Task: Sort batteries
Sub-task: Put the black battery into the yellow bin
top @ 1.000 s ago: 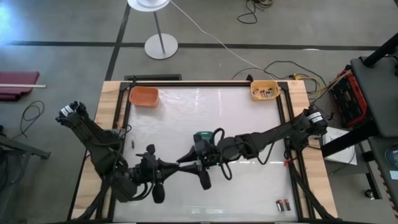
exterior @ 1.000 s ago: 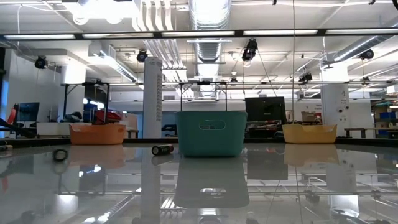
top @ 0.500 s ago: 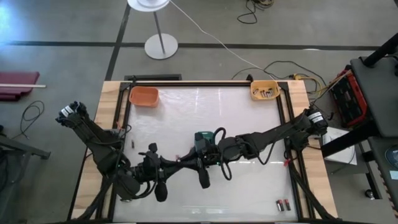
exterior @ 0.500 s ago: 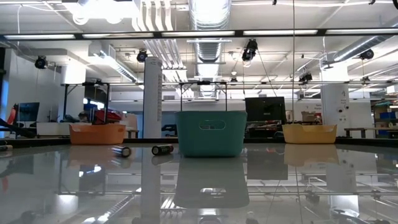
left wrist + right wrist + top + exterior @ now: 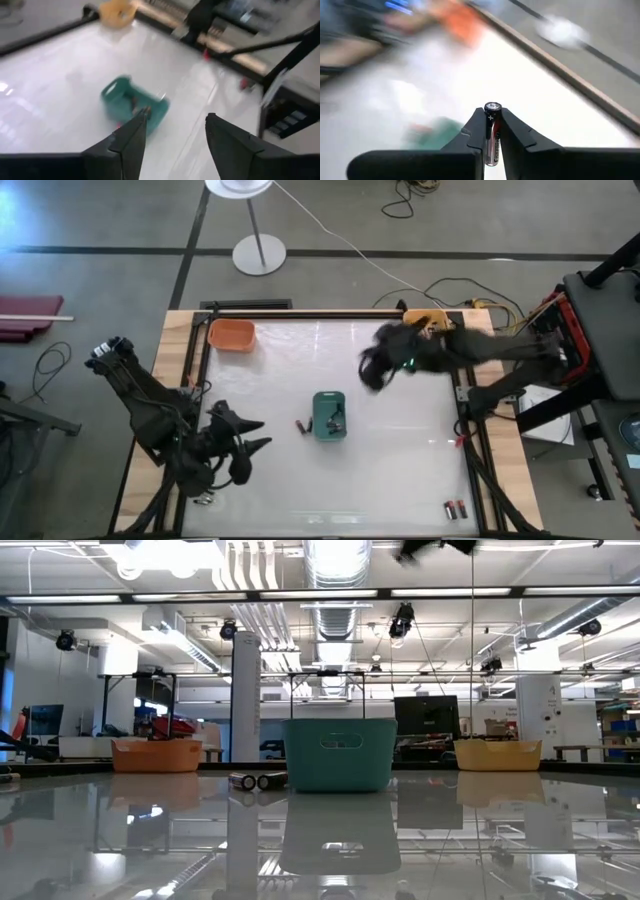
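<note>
The right gripper (image 5: 492, 131) is clamped on one battery (image 5: 491, 134), black and copper, a plus sign near its top; the brand is not readable. It hangs above the table (image 5: 400, 480) near the yellow bin (image 5: 432, 320). The left gripper (image 5: 175, 135) stands apart, holding nothing, at the near left. The teal bin (image 5: 329, 416) holds something small; two batteries on the table (image 5: 299, 425) lie beside it, a pair of cells (image 5: 455, 508) near the front right corner. The orange bin (image 5: 232, 335) appears empty
</note>
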### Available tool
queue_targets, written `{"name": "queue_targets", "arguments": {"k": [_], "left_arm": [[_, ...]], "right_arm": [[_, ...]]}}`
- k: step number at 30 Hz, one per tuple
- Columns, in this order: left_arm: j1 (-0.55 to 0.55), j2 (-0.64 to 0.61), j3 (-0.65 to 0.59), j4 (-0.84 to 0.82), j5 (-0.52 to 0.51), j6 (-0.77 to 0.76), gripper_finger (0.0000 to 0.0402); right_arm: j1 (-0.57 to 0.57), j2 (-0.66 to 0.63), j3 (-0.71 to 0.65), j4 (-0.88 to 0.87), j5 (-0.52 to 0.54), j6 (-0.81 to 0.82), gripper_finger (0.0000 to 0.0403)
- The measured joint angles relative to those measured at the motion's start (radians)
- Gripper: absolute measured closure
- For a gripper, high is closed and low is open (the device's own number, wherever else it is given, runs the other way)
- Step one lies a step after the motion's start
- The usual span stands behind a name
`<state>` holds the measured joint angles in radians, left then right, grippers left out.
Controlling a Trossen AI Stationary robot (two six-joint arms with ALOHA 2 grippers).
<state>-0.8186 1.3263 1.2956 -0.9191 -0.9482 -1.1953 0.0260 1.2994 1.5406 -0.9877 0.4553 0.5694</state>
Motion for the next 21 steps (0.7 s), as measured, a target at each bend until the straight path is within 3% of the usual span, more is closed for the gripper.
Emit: {"name": "queue_targets", "arguments": {"k": [3, 5, 12, 16, 21], "left_arm": [[0.001, 0.017, -0.002, -0.064, 0.034, -0.057, 0.0215], [0.007, 0.026, -0.002, -0.065, 0.034, -0.057, 0.0215], [0.020, 0.032, -0.002, -0.047, 0.045, -0.089, 0.0214], [0.016, 0.033, -0.002, -0.049, 0.111, -0.144, 0.0214], [0.012, 0.056, -0.002, -0.047, 0.184, -0.209, 0.0214]], "right_arm": [[-0.151, -0.039, -0.027, -0.273, 0.054, 0.064, 0.0378], [-0.264, -0.044, -0.060, -0.329, 0.060, 0.058, 0.0378], [-0.660, 0.020, -0.190, -0.221, -0.079, -0.108, 0.0378], [-0.859, 0.105, -0.254, -0.155, -0.167, -0.181, 0.0378], [-1.005, 0.230, -0.297, -0.028, -0.270, -0.251, 0.0378]]}}
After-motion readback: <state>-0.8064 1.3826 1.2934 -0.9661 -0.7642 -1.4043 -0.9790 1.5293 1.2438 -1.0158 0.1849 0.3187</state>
